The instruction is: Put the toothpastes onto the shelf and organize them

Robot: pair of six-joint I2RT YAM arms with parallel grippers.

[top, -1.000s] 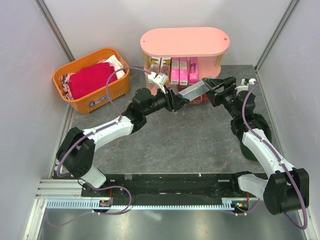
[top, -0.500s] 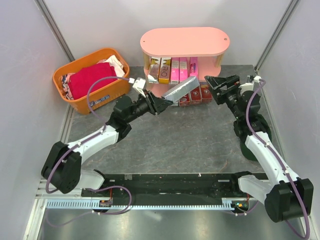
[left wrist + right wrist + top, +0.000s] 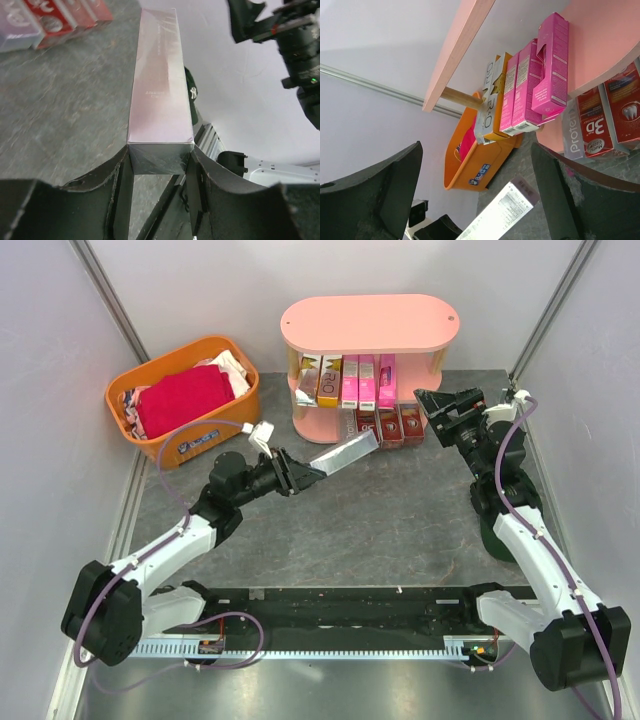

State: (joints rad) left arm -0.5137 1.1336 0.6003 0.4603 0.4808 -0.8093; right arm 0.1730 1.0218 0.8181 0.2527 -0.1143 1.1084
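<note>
Clad in white shells (image 3: 165,545) between black joints (image 3: 228,483). Looped with purple cables (image 3: 165,455) down to six o'clock. Tipped with scuffed, matte black wedge fingers (image 3: 220,200).

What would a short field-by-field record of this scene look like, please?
Shelf: pink, three tiers, at the far side of the table
Left gripper: shut on one end of a silver-grey toothpaste carton, far end pointing toward the shelf
Right gripper: open, empty, near the shelf's right end
Middle tier: pink cartons and a yellow-gold carton, lying flat
Bottom tier: dark red cartons
Elsewhere: orange basket holding a red cloth
</note>
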